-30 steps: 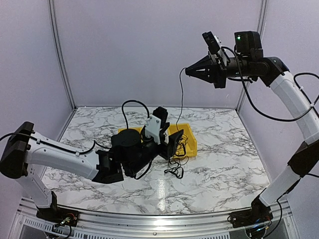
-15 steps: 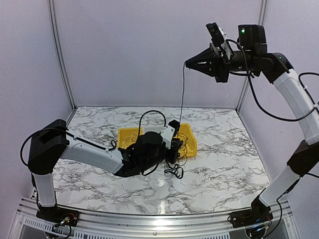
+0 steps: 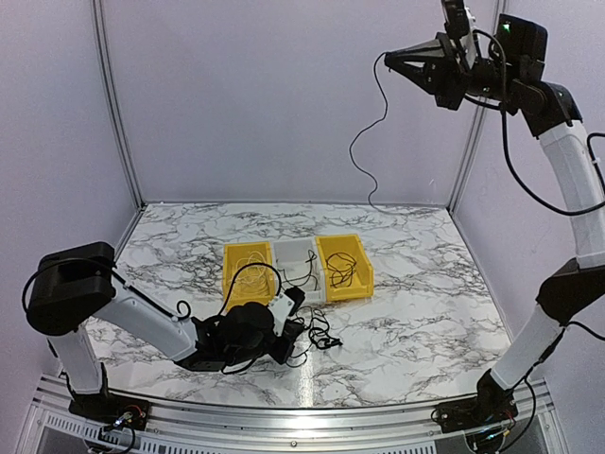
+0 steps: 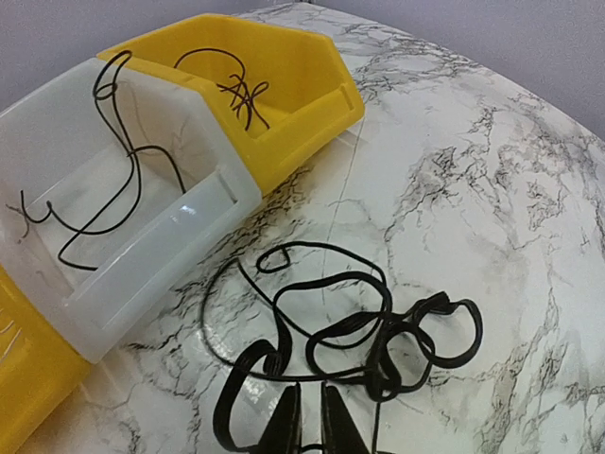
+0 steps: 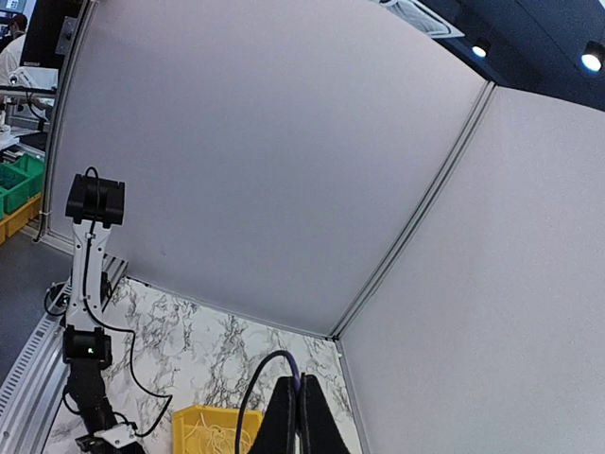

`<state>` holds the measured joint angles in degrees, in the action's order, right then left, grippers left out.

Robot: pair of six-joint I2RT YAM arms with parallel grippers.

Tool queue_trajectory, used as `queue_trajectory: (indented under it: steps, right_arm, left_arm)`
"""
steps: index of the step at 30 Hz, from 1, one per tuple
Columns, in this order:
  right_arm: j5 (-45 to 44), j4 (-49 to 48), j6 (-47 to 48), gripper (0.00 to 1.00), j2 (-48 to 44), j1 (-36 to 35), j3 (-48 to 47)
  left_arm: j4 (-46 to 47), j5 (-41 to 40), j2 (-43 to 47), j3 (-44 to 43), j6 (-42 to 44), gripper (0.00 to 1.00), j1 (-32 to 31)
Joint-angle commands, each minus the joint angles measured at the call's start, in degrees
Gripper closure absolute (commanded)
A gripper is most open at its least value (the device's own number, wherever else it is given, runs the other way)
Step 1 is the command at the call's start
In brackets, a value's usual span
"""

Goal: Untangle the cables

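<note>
Left gripper (image 4: 307, 416) has just closed to a sliver on the near strands of the black tangle (image 4: 359, 331) at its tips, with the white bin (image 4: 151, 274) just beyond. Right gripper (image 3: 389, 59), pinched tight high overhead, has hoisted 1 cable (image 3: 364, 142). A moment ago it ran taut; now it dangles slack, clear of the tangle. I'd call that 1 freed. No readable writing anywhere.

right claw (image 3: 389, 59) raised | black cable (image 3: 364, 142) pulled free, dangling | left claw (image 4: 307, 395) drawn back, closed on cable tangle (image 4: 364, 326)
</note>
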<state>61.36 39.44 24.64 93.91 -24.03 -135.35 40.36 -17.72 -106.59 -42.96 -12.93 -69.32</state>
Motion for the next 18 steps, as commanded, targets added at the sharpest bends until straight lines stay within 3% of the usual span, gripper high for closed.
queue_trajectory:
  steps: [1, 4, 12, 18]
  right_arm:
    - [-0.9, -0.9, -0.5, 1.00, -0.8, 1.2, 3.1]
    - [-2.2, -0.9, 0.6, 1.00, -2.3, 1.2, 7.5]
    - [-6.1, -2.5, 2.7, 1.00, -4.3, 1.2, 16.4]
    - [-8.9, -4.5, 3.5, 1.00, -4.1, 1.3, 21.3]
  left_arm:
    - [1.3, -2.7, 5.8, 3.6, -2.9, 0.91, 0.0]
    - [1.3, -3.0, 8.1, 5.3, -3.4, 0.89, -0.1]
    - [1.3, -5.4, 12.8, 7.6, -6.1, 0.61, -1.0]
    - [1.3, -6.2, 14.6, 8.1, -8.1, 0.55, -1.5]
